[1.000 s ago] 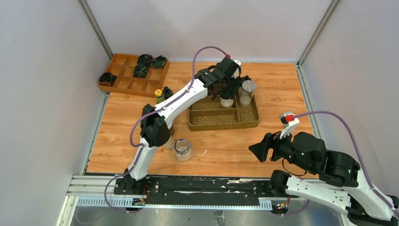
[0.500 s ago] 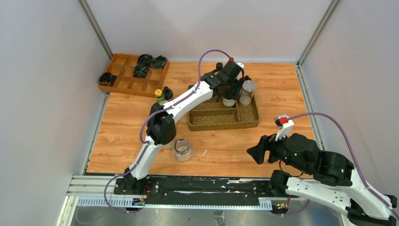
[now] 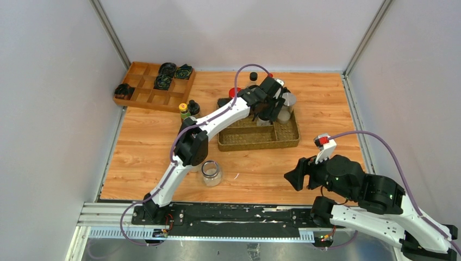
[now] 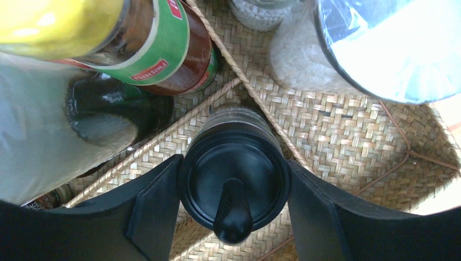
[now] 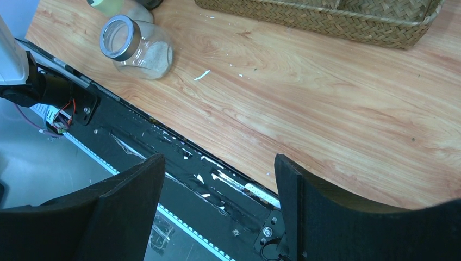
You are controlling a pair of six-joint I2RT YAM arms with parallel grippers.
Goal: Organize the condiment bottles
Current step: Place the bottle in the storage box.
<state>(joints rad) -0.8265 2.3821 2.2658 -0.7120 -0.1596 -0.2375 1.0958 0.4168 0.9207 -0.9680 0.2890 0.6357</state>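
My left gripper (image 3: pixel 266 112) is down in the woven tray (image 3: pixel 260 143), open around a black-capped bottle (image 4: pixel 234 179) that stands upright in a back compartment; one finger (image 4: pixel 155 209) lies on each side of the cap. Beside it stand a brown bottle with a green label and yellow cap (image 4: pixel 157 49), a silver-lidded jar of white grains (image 3: pixel 286 103) and more jars. A clear silver-rimmed jar (image 3: pixel 211 173) stands on the table near the front. A yellow-capped bottle (image 3: pixel 184 110) and a black-capped one (image 3: pixel 193 107) stand left of the tray. My right gripper (image 3: pixel 294 176) is open and empty over the front edge.
A wooden compartment box of dark coils (image 3: pixel 155 84) sits at the back left. A red-capped jar (image 3: pixel 234 92) and a black-capped bottle (image 3: pixel 253 76) stand in the back of the tray. The clear jar (image 5: pixel 136 46) shows in the right wrist view, near the black base rail (image 5: pixel 179 163).
My left gripper has moved down to the black-capped bottle in the tray's back compartment. My right arm has moved slightly down and stays open.
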